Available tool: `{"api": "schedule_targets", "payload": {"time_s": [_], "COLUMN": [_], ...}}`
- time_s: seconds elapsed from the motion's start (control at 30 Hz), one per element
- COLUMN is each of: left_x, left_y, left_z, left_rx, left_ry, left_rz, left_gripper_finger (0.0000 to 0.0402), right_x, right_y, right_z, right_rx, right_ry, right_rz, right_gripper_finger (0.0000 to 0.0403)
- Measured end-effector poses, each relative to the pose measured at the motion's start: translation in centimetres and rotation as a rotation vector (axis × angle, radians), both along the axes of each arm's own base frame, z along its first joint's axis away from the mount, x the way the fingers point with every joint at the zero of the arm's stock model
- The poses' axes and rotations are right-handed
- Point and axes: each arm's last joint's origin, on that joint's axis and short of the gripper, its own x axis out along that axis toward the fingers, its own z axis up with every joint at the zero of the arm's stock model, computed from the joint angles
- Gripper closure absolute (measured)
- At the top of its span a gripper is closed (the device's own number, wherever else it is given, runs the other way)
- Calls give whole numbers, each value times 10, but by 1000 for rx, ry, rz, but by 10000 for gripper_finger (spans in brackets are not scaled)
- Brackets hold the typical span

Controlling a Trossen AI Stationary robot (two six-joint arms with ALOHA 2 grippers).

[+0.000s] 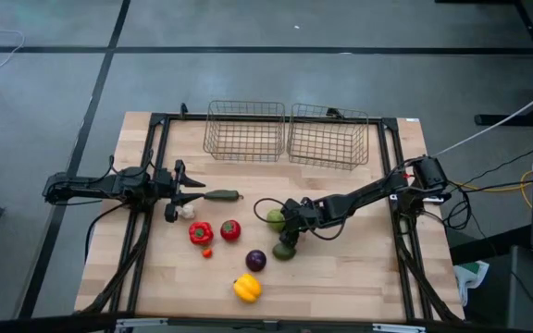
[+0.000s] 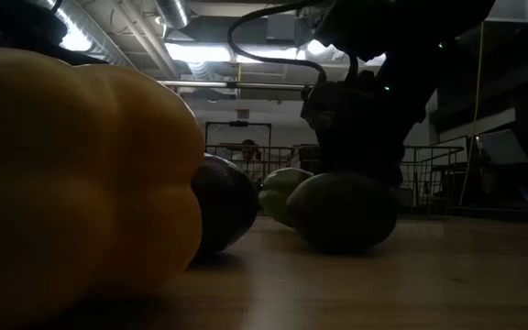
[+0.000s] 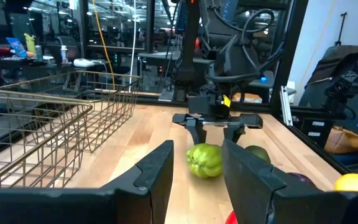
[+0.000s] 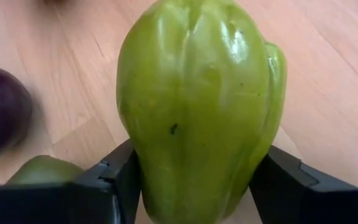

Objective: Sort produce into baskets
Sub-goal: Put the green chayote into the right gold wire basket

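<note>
Light green pepper [image 4: 201,112]: between the right gripper's fingers near the bench's middle, a little toward the right edge; ribbed, its long axis running straight out along the fingers' line in the right wrist view.
Right gripper [image 1: 282,222]: low over the bench, one dark finger [image 4: 114,180] at each flank of the light green pepper, jaws spread; whether the pads actually press the skin I cannot tell.
Dark green piece [image 1: 285,250]: just beside the pepper on the side of the front edge, rounded, resting on the bench.
Purple ball [image 1: 256,260]: near the dark green piece, toward the front edge.
Yellow pepper [image 1: 247,288]: close to the front edge, about mid-width.
Red pepper [image 1: 200,232] and red tomato [image 1: 230,229]: side by side left of centre.
Baskets [image 1: 244,130]: two wire ones side by side at the back edge.
Left gripper [image 1: 190,186]: near the left edge, jaws partly apart, holding nothing.
</note>
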Motion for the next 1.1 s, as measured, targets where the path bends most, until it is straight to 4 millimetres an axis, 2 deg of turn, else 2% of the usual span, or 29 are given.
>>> {"api": "schedule_targets", "payload": {"time_s": [0.27,0.43,0.63,0.83,1.1], "left_x": [0,0,0,0,0], "left_y": [0,0,0,0,0], "left_z": [0,0,0,0,0], "left_rx": [0,0,0,0,0], "left_ry": [-1,0,0,0,4], "left_rz": [0,0,0,0,0], "left_gripper_finger": [268,268,268,268,268], "right_x": [-2,-10,-30,-52,-67], "right_y": [-1,-5,-14,-38,-88], "right_z": [16,36,67,99,124], "right_rx": [-13,-68,-204,-321,-422], "right_ry": [-44,-64,-79,-88,-95], "right_rz": [9,-22,-69,-156,-234], "right_gripper_finger": [175,176,175,171,170]}}
